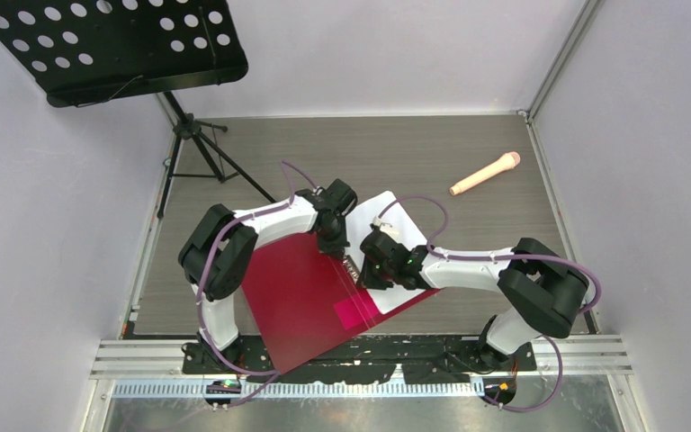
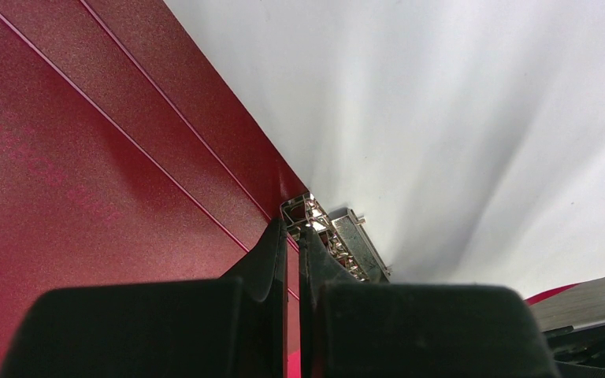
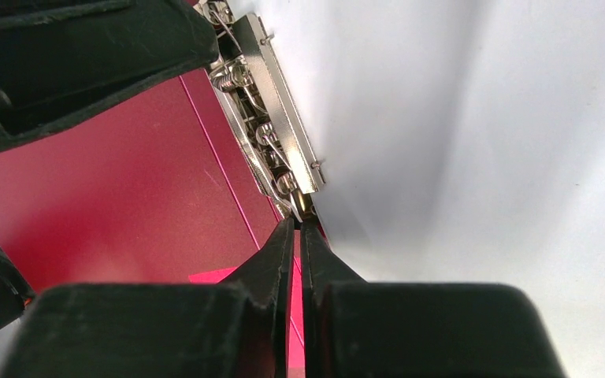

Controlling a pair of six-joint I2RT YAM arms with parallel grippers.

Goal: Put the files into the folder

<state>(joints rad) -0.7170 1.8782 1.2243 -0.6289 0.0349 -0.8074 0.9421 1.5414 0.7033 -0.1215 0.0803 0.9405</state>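
From above, the folder (image 1: 297,297) is seen open on the surface (image 1: 486,234), with the files (image 1: 373,205) laid on its right half. In the left wrist view, the left fingers (image 2: 277,252) are held nearly together at the spine clip (image 2: 339,232). In the right wrist view, the right fingers (image 3: 283,244) are likewise drawn together, tips touching the clip's end.

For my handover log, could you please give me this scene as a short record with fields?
folder: dark-red, lying open on the table
files: white sheets on the folder's right half, beside the spine clip
spine clip: metal, along the fold
left gripper: fingers nearly together at the clip's far end
right gripper: fingers nearly together at the clip's near end
elsewhere: microphone on the table, music stand at far left
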